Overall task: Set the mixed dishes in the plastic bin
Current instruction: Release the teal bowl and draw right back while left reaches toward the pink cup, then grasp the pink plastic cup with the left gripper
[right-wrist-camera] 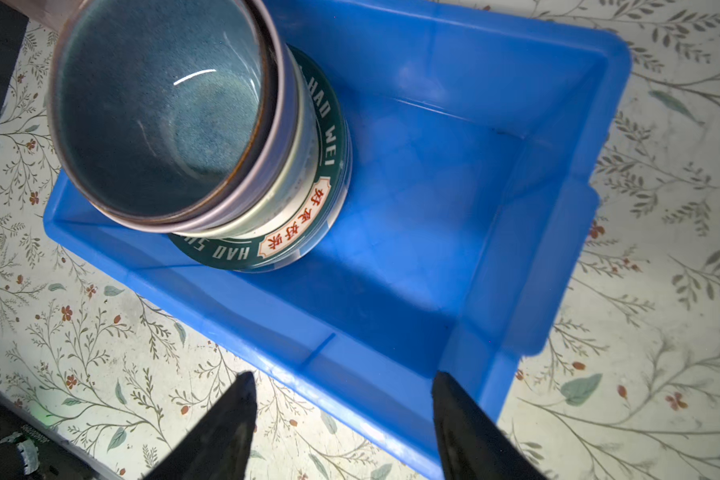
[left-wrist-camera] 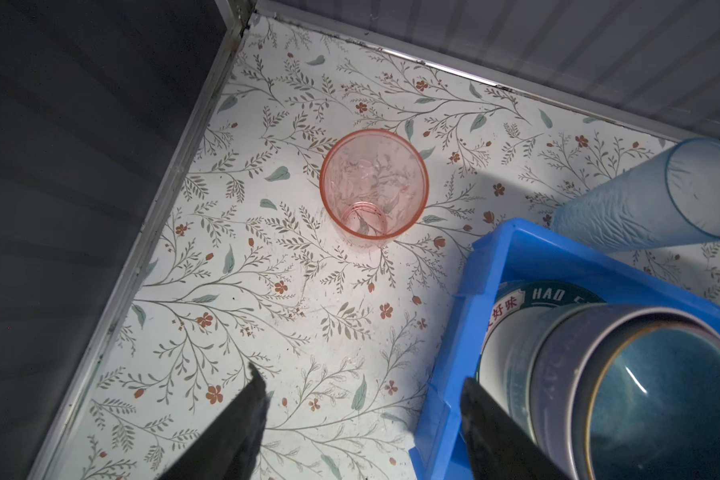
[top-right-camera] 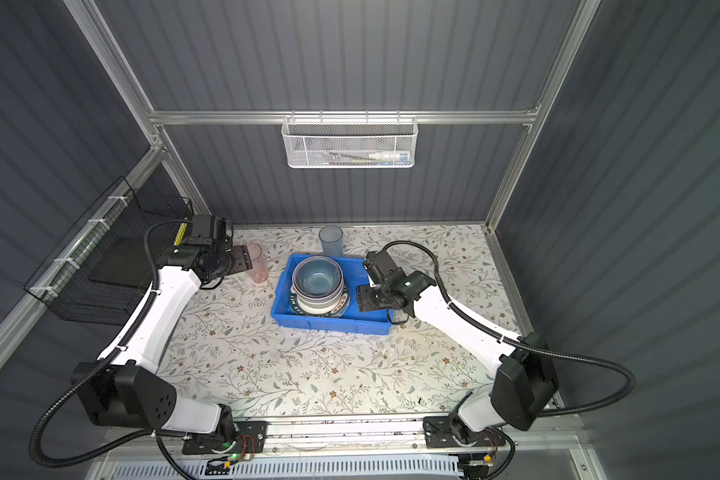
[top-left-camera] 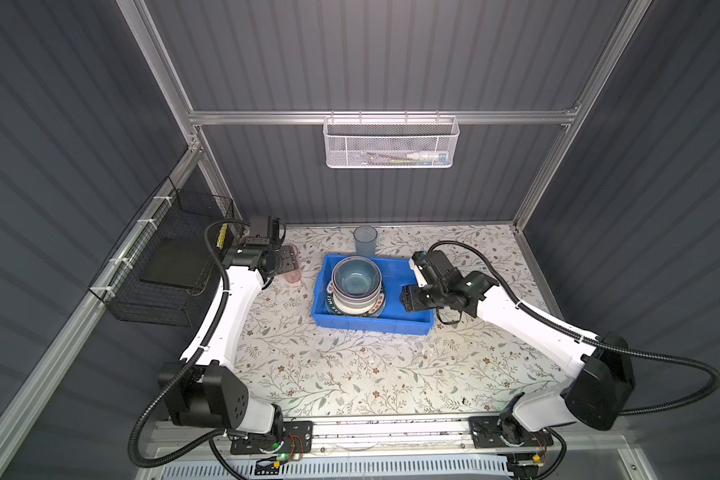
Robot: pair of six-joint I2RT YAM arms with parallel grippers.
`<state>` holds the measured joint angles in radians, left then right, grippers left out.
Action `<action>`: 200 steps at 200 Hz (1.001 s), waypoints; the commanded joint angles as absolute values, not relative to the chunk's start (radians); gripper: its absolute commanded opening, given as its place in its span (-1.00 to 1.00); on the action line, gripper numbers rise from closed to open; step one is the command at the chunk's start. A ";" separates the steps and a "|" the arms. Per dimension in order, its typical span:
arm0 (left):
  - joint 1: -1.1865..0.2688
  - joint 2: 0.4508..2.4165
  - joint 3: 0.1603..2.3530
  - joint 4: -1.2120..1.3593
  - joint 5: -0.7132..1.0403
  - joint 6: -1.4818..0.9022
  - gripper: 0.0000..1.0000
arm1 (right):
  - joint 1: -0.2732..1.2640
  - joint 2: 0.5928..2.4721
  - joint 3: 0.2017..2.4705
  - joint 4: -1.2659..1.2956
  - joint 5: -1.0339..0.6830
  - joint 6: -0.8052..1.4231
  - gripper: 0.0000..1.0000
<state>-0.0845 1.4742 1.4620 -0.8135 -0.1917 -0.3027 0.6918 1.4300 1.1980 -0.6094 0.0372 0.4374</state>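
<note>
Honestly | left tool spread, empty, beside bin | right tool spread, empty, over its edge | pink tumbler could be tipped if clipped off-centre

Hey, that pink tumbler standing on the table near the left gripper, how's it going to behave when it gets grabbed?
The pink tumbler looks like thin, translucent plastic, so it is probably light and slightly squeezable. It stands upright and is taller than it is wide, so a sideways nudge may tip it, and then it would likely roll.
</note>
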 commanded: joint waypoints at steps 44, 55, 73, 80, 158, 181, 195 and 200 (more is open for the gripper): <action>0.039 1.634 1.565 -0.753 -0.051 -0.219 0.19 | 0.689 1.261 1.048 -0.520 0.074 0.503 0.44; 0.045 1.661 1.582 -0.752 -0.049 -0.210 0.13 | 0.689 1.243 1.028 -0.507 0.063 0.509 0.45; 0.056 1.703 1.609 -0.751 -0.048 -0.207 0.06 | 0.689 1.210 0.987 -0.470 0.040 0.514 0.46; 0.059 1.715 1.616 -0.744 -0.044 -0.203 0.05 | 0.689 1.198 0.973 -0.458 0.036 0.516 0.46; 0.067 1.859 1.740 -0.745 0.002 -0.168 -0.02 | 0.689 1.150 0.943 -0.452 0.049 0.500 0.48; 0.067 1.901 1.764 -0.760 0.013 -0.162 -0.03 | 0.689 1.145 0.942 -0.465 0.072 0.504 0.48; 0.067 1.921 1.771 -0.771 0.007 -0.155 -0.03 | 0.689 1.142 0.940 -0.468 0.079 0.506 0.49; 0.067 1.926 1.773 -0.775 0.002 -0.156 -0.02 | 0.689 1.142 0.938 -0.468 0.078 0.507 0.48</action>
<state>0.0605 1.8969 1.7382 -0.7322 -0.0093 -0.1856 0.6918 1.1618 0.9493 -0.4606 0.0532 0.5049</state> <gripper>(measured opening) 0.486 0.742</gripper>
